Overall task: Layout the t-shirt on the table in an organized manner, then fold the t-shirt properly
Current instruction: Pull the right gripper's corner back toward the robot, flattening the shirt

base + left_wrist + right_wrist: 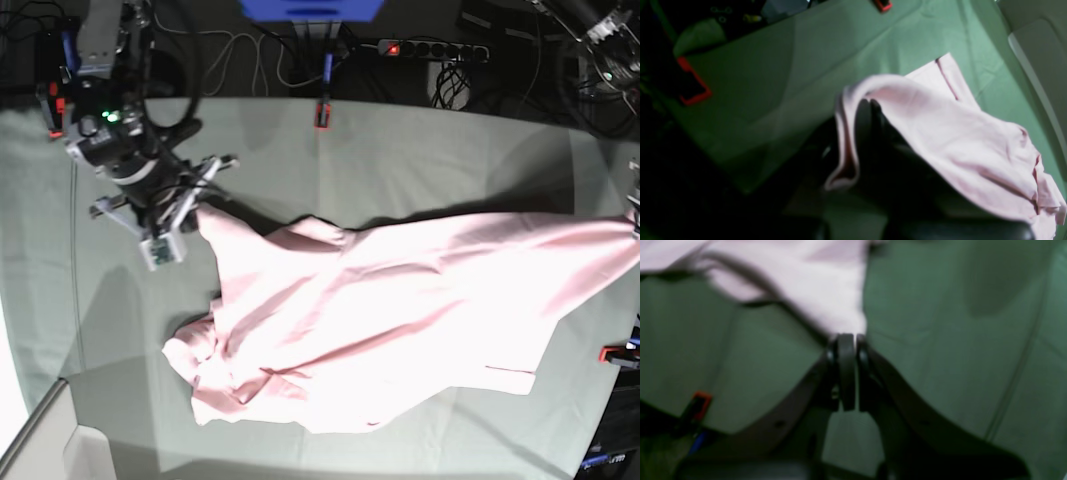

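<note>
Base view: the t-shirt (400,320), pale pink, lies across the centre and right of the table (420,150), stretched between two raised corners, its lower left bunched in folds; the right gripper (195,205), upper left of the frame, is clamped shut on one corner of the cloth; right wrist view confirms the jaws pressed together on a pinch of pink fabric; the left gripper (870,110), at the far right edge of the base frame and mostly out of it, is closed with fabric draped over it, seen in the left wrist view. Risks: the thin pinch may slip under tension; pulling wider may drag the crumpled lower left into deeper creases; the right-hand corner sits near the table edge, so cloth may trail off it.
</note>
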Action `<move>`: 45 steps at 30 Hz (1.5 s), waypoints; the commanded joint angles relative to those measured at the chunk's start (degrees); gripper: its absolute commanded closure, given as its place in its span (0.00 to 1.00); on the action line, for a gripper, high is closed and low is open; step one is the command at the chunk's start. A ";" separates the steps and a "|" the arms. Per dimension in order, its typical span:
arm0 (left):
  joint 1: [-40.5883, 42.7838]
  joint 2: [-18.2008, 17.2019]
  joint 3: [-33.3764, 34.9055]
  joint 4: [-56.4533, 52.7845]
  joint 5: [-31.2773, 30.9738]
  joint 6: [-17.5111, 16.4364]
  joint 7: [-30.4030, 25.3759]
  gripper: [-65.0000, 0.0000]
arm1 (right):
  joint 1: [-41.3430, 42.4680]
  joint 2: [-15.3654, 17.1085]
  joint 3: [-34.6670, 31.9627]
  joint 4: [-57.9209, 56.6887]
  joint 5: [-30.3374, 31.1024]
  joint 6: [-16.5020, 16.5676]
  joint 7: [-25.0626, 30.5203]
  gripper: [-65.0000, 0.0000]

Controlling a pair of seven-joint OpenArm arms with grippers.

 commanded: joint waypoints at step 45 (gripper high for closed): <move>0.08 -1.13 -0.40 0.70 -0.36 -0.12 -1.42 1.00 | 6.98 2.81 3.30 -22.22 -0.08 17.94 2.99 1.00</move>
